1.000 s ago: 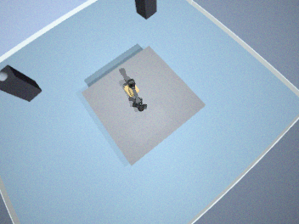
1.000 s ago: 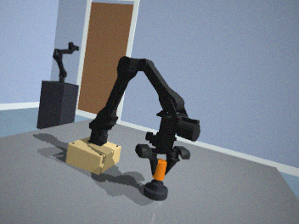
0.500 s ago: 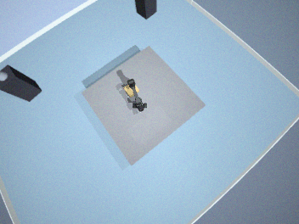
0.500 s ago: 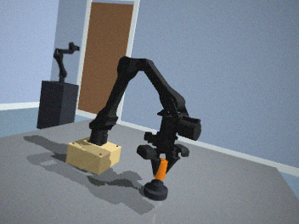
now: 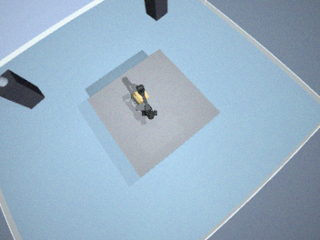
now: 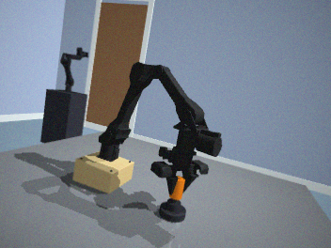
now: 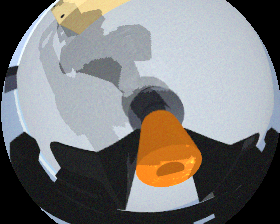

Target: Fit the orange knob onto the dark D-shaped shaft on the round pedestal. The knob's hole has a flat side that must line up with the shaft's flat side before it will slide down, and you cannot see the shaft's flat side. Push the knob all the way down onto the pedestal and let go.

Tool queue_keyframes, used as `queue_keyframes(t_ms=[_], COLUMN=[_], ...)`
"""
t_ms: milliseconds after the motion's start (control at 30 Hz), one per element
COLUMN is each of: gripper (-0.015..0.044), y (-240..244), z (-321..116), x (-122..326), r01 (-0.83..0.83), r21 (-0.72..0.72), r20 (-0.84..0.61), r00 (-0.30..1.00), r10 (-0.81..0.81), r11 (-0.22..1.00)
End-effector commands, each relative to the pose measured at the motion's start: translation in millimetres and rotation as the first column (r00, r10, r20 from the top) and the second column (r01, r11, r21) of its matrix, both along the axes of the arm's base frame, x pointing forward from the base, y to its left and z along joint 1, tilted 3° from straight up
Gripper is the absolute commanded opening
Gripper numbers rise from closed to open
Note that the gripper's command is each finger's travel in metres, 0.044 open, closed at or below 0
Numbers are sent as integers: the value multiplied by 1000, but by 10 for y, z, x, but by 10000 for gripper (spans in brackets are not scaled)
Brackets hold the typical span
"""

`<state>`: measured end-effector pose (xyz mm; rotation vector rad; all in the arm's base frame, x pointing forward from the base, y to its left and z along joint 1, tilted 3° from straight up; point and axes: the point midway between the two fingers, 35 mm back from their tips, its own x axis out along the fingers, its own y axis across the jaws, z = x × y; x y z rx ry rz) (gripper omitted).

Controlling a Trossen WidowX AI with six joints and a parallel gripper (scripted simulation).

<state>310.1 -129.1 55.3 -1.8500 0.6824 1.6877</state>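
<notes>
The orange knob (image 6: 178,188) (image 7: 167,142) is held between the fingers of my gripper (image 6: 178,193) (image 7: 161,132), which is shut on it. In the exterior view the knob leans slightly and stands just above the round dark pedestal (image 6: 172,213) (image 7: 177,111). A short dark part shows between the knob's lower end and the pedestal. Whether the shaft tip is inside the hole is hidden. In the wrist view the knob's top face is towards the camera, with a darker oval recess. The shaft's flat side cannot be seen.
The arm's tan base block (image 6: 101,173) (image 7: 82,17) stands left of the pedestal in the exterior view, on the grey table (image 5: 182,106) (image 6: 263,209). A dark stand (image 6: 63,115) with another arm is far behind. Dark blocks (image 5: 155,2) also show in the top view.
</notes>
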Motion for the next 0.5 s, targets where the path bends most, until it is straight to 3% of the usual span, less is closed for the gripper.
queue_keyframes(t_ms=[0,233,467], gripper=[0,0,0], y=[-8,1,-2], z=[2,49,66], x=[2,4,27], r01=[-4,-13,-211], r21=[-2,-3,-21], r20=[4,4,0], r00=[1000,1000,977], r10=[4,13,211], r11=[1000,1000,977])
